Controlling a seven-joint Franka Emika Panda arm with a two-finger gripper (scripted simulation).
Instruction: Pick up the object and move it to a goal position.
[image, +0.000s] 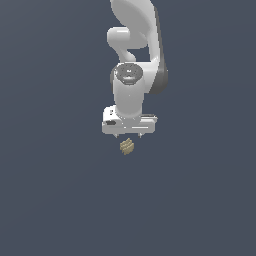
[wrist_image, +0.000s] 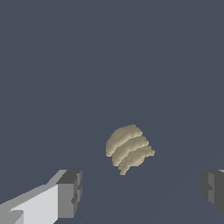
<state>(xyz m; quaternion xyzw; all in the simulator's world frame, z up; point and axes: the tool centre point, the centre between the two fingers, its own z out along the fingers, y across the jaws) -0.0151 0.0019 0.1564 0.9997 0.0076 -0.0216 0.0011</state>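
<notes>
Hovering with fingers spread wide, the pincer (image: 129, 135) sits above the unlabelled tan ridged chunk (wrist_image: 129, 148)

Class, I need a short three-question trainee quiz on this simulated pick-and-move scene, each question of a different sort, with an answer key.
1. True or false: the gripper is closed on the tan ridged object.
2. Multiple choice: in the wrist view, the object lies A) clamped by one finger, B) clear of both fingers, seen across the gap between them, C) out of sight.
3. Fill in: the object's surface is lumpy and ____.

Key: 1 false; 2 B; 3 ridged.
</notes>
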